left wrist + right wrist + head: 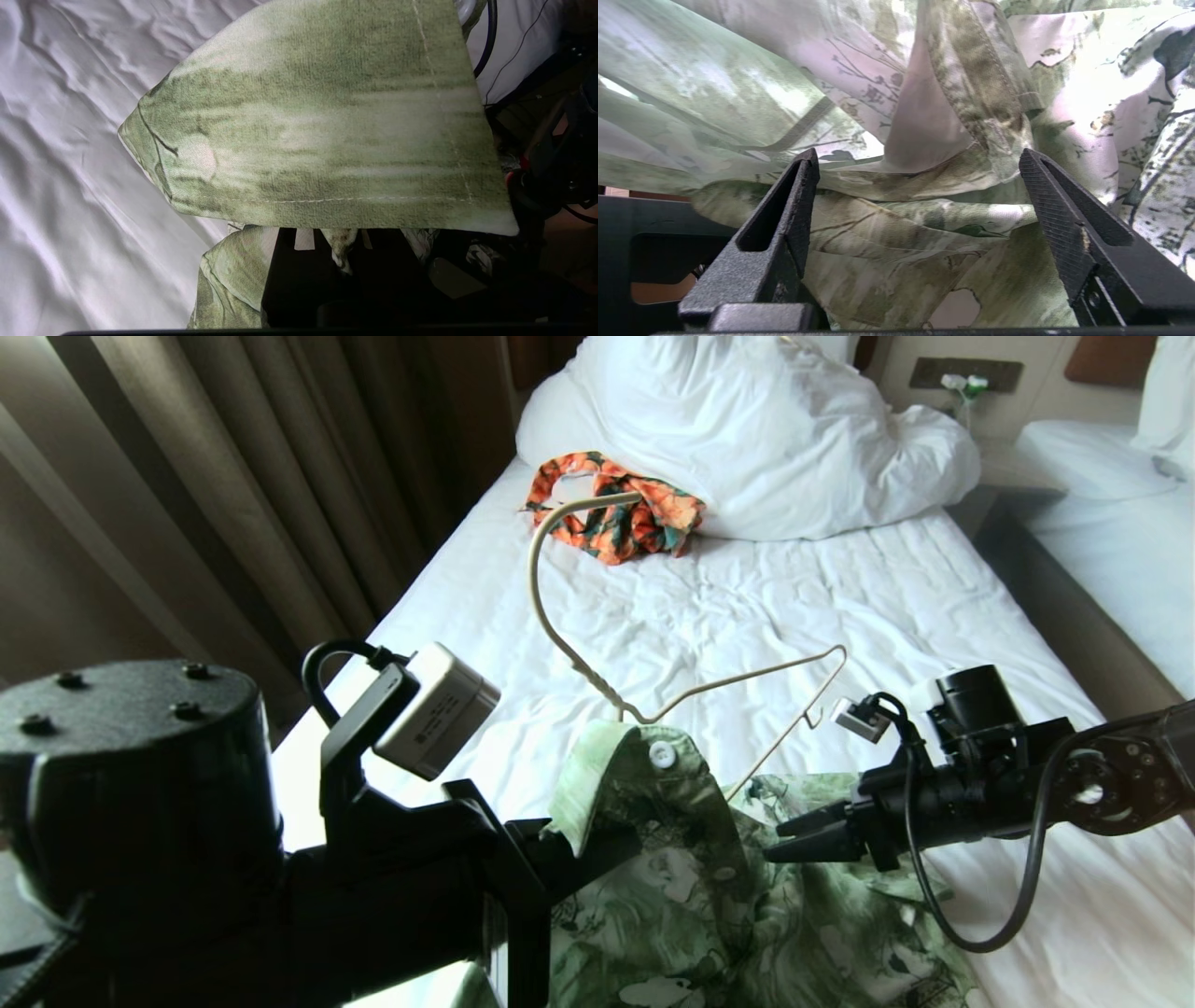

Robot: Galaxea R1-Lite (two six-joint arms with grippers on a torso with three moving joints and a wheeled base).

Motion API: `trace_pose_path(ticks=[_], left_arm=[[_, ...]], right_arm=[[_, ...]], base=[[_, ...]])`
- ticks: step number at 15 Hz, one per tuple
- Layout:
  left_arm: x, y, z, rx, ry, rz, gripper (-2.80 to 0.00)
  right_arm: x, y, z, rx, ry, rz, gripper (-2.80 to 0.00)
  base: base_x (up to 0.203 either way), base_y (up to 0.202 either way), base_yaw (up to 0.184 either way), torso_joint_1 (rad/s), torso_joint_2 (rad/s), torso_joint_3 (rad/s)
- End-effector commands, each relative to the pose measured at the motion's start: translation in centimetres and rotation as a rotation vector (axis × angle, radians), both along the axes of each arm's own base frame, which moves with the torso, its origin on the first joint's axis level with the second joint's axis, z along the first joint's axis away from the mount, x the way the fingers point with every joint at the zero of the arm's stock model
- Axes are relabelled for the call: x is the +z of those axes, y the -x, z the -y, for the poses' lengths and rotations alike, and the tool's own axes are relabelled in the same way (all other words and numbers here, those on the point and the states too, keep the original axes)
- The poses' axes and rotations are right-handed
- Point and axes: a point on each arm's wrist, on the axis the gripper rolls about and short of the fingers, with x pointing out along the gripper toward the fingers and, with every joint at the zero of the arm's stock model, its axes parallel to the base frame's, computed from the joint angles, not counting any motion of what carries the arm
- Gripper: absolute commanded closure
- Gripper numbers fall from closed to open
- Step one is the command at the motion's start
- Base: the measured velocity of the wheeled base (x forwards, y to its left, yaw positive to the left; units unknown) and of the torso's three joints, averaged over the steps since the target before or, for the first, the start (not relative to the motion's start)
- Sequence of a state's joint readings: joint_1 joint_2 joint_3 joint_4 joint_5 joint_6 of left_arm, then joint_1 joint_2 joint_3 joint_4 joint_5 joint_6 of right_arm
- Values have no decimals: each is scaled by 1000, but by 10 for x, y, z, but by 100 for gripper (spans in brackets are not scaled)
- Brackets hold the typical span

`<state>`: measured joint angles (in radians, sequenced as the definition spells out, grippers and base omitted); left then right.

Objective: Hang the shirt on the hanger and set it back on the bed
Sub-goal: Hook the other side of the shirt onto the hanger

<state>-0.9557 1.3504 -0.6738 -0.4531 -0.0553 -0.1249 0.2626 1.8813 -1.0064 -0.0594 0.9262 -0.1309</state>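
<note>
The shirt (709,896) lies rumpled on the near part of the bed (747,607), toward its near edge, with its collar end lifted: the left hand (569,859) is clamped on the collar fabric and holds it up off the sheet, the cloth draping over that hand in the left wrist view. The hanger (653,700) stands propped out of the collar, its twisted neck just above the top button, its hook reaching up toward the head of the bed and one shoulder wire bare to the right, not yet inside the cloth. The right hand (808,840) hangs just beside the shirt's right side with its jaws spread wide and nothing between them; in its wrist view the fingers (784,224) frame folds of fabric without pinching them. The shirt looks light, thin and limp, so it will likely sag and slide off a bare wire; a good hold is probably the collar band or the shoulder seam, where the cloth is doubled. The hanger is thin and springy, best taken at the neck. An orange floral garment (616,518) lies near the duvet (747,439) at the head end, well apart. The middle of the sheet is open room; the curtain-side edge and the near edge are close to the work.
</note>
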Motion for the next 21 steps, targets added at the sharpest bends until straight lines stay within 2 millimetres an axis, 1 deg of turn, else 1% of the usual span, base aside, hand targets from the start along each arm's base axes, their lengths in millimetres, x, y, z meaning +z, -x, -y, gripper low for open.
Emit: trace_pose_path(ticks=[1, 4, 5, 6, 9, 11, 14, 17, 18, 21], left_arm=[[0, 0, -1, 0, 3, 1, 0], [0, 1, -2, 2, 3, 1, 0], [0, 1, -2, 2, 3, 1, 0], [-1, 1, -2, 2, 3, 1, 0], [-1, 2, -4, 3, 2, 0, 0], [-1, 2, -4, 3, 3, 1, 0], [-1, 2, -4, 3, 4, 2, 0], [-3, 3, -5, 3, 0, -1, 0], [-3, 3, -6, 3, 0, -1, 0], [-1, 4, -7, 3, 9, 5, 0]], right_arm=[[-7, -3, -1, 4, 1, -15, -280], [-18, -15, -4, -5, -14, -6, -280], [-18, -16, -8, -14, -30, -21, -280], [-19, -16, -13, -9, -37, -24, -280], [-19, -16, -13, -11, -40, -29, -280], [-21, -12, -21, 13, -38, -41, -280], [-17, -10, -28, 10, -52, -69, -280], [-19, -11, -29, 9, -50, -76, -280], [-20, -11, -29, 9, -50, -81, 0], [-22, -11, -32, 10, -50, -99, 0]], base=[[0, 0, 0, 0, 0, 0], [0, 0, 0, 0, 0, 0], [0, 0, 0, 0, 0, 0], [0, 0, 0, 0, 0, 0], [0, 0, 0, 0, 0, 0], [0, 0, 0, 0, 0, 0], [0, 0, 0, 0, 0, 0], [0, 0, 0, 0, 0, 0], [0, 0, 0, 0, 0, 0], [0, 0, 0, 0, 0, 0]])
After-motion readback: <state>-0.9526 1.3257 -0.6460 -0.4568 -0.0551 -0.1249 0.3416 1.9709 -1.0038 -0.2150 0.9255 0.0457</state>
